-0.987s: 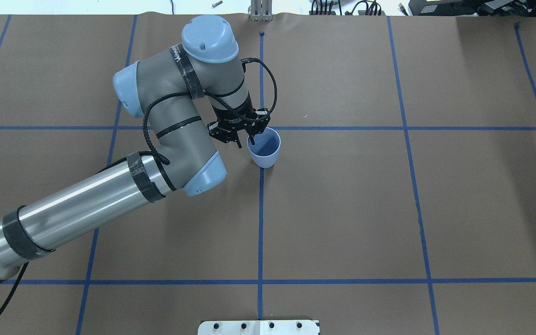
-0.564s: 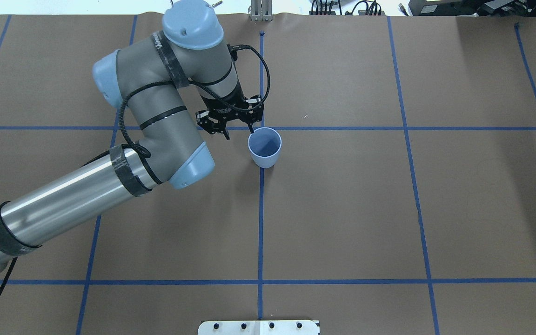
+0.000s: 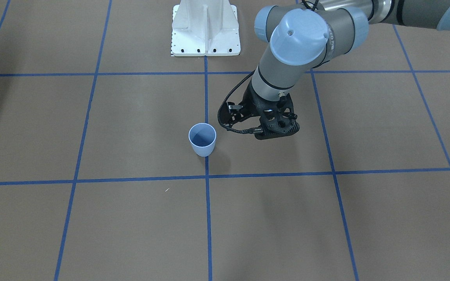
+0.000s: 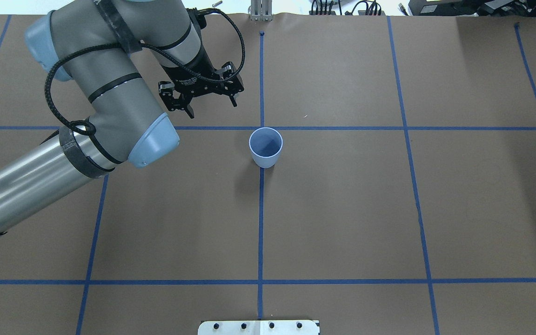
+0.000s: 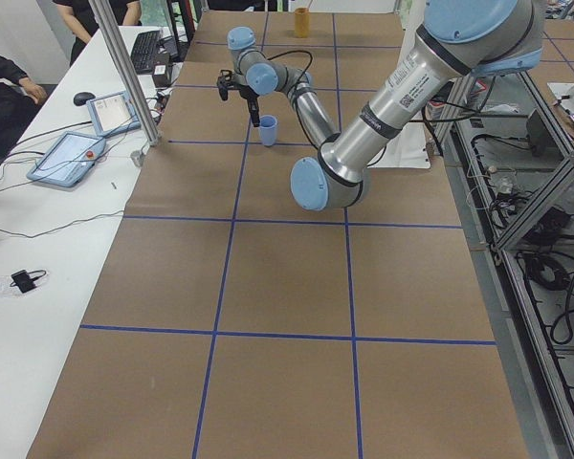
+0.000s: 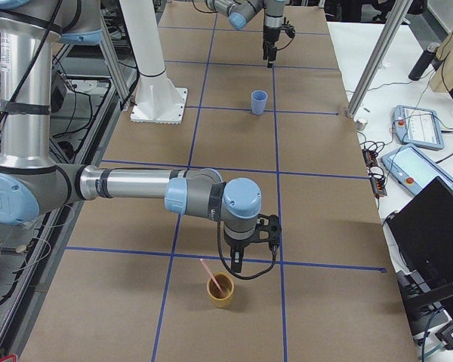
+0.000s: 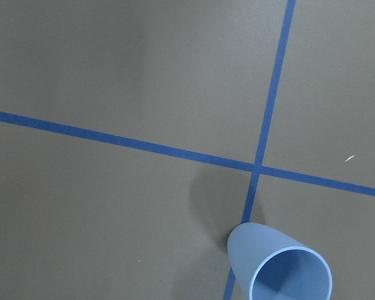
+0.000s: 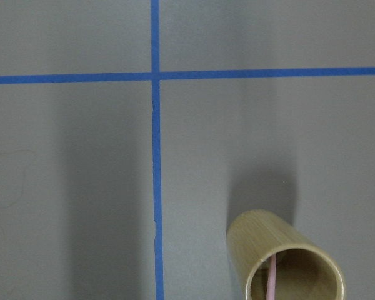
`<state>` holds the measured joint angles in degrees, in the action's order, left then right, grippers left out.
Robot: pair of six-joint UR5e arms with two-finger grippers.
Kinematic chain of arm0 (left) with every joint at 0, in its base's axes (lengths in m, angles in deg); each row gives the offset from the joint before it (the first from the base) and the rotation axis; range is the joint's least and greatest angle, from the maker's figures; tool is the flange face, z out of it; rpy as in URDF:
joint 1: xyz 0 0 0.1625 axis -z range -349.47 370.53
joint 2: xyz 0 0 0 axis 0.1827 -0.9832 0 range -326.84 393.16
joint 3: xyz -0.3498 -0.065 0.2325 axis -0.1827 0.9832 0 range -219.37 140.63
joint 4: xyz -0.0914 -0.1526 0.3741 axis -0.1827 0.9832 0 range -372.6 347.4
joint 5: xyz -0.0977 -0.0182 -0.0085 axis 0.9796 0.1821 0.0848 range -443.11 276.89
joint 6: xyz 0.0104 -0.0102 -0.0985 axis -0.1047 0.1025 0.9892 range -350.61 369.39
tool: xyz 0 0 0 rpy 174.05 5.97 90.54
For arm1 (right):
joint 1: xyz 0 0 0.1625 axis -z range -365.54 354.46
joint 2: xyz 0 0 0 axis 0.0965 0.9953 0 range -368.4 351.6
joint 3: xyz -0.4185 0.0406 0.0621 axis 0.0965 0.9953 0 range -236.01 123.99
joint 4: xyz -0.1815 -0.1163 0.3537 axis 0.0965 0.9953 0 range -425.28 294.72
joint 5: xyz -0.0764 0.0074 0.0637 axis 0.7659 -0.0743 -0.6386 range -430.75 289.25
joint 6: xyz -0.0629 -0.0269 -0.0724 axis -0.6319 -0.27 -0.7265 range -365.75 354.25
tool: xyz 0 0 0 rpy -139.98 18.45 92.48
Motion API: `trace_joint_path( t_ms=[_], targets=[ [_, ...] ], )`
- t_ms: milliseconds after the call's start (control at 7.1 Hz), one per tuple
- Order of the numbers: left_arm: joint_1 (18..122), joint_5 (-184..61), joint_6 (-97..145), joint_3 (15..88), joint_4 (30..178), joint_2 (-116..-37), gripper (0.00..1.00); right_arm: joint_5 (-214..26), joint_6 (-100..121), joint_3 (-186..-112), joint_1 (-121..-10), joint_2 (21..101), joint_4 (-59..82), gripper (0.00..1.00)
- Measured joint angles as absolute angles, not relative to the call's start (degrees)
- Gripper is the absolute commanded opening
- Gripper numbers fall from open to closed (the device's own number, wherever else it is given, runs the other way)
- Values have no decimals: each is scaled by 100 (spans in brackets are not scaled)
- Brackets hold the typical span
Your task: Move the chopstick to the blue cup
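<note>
The blue cup stands upright and empty on a blue tape line; it also shows in the front view and the left wrist view. My left gripper is open and empty, raised to the far left of the cup and apart from it. One pale-pink chopstick leans in a tan bamboo cup at the table's right end; the right wrist view shows the stick inside that cup. My right gripper hovers just above the bamboo cup; it is open.
Brown paper with blue tape lines covers the table. The white robot base plate sits at the near middle. A side table with tablets and a metal post stand beyond the far edge.
My left gripper has risen and moved to the far left, away from the blue cup's rim, where one finger had been inside. The cup has not moved.
</note>
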<state>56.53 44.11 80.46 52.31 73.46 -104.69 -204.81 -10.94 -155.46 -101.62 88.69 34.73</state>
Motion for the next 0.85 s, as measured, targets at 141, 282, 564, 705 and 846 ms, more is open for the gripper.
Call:
trace_joint_path(
  t_ms=[141,282,564,705,846],
  targets=[
    [5662,4413,8037,5247,7339,-10467,98,-20477,-727,-15542,-10209,8902,3717,100],
    [5676,4409,8034,5255,7336,-10466,98,-20486,-215,-15532,-10229,8965,3845,100],
    [5689,4407,8030,5324,7335,-10455,98,-20600,395,-15446,-10237,9149,3914,100],
    [5697,4407,8008,5377,7333,-10441,98,-20752,601,-15359,-10239,9218,3916,100],
    [5705,4407,7972,5401,7330,-10432,98,-20897,794,-15227,-10239,9245,3901,100]
  ],
)
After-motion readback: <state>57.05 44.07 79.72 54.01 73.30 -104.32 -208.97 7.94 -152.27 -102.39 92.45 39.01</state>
